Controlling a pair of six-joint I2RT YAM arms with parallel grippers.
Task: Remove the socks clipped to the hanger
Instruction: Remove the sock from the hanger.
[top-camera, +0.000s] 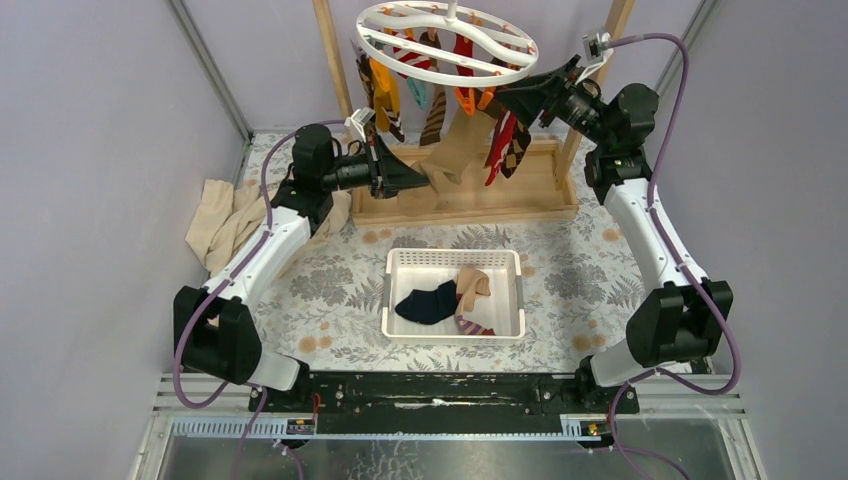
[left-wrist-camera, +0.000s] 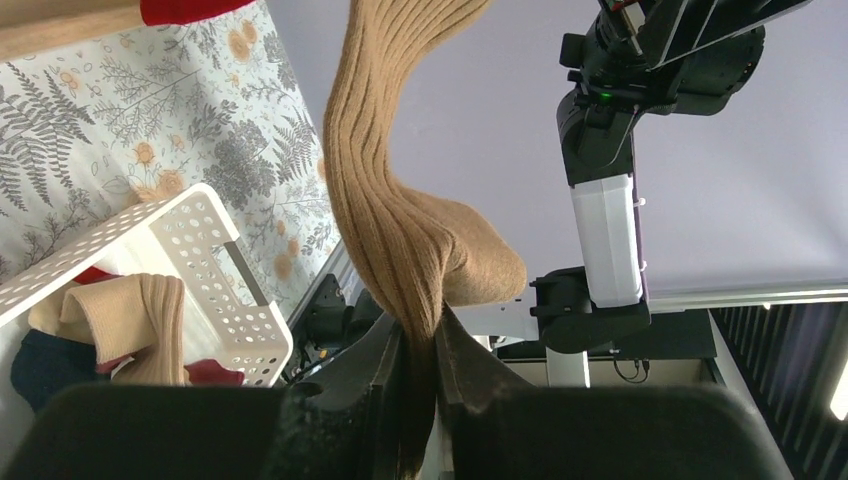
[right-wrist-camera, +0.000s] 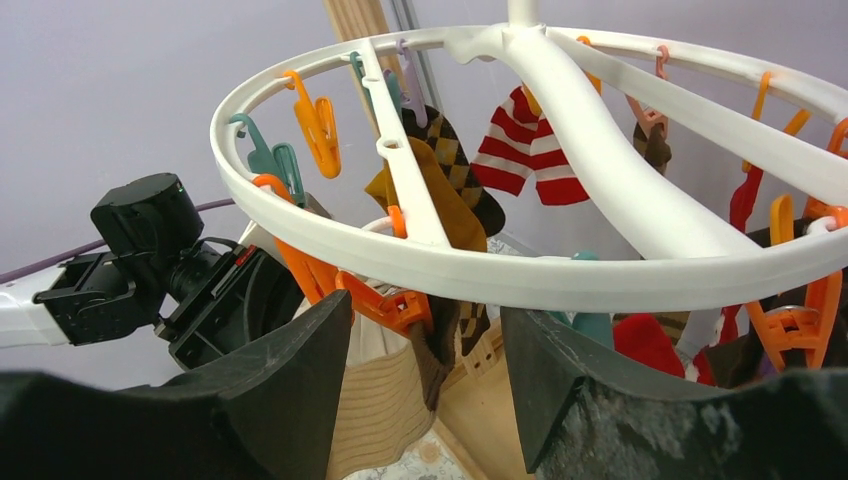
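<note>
Left hand is pinching the lower part of a tan ribbed sock, fingers pressed together on it. That sock runs up to an orange clip on the near edge of the hanger. Right hand is up at the ring with fingers spread either side of that clip; can't tell if they touch it.

Hanger is a white spoked ring hung high at the back. The other socks dangle from its clips: red-and-white striped, brown argyle, mustard, red.

Below it is a wooden rack with two uprights. A white basket sits mid-counter between the arms, holding a navy sock, a tan one and a striped one.

Counter has a grey fern and orange flower print. A beige cloth is bunched at the left edge. Walls are plain pale lilac with metal corner posts.
</note>
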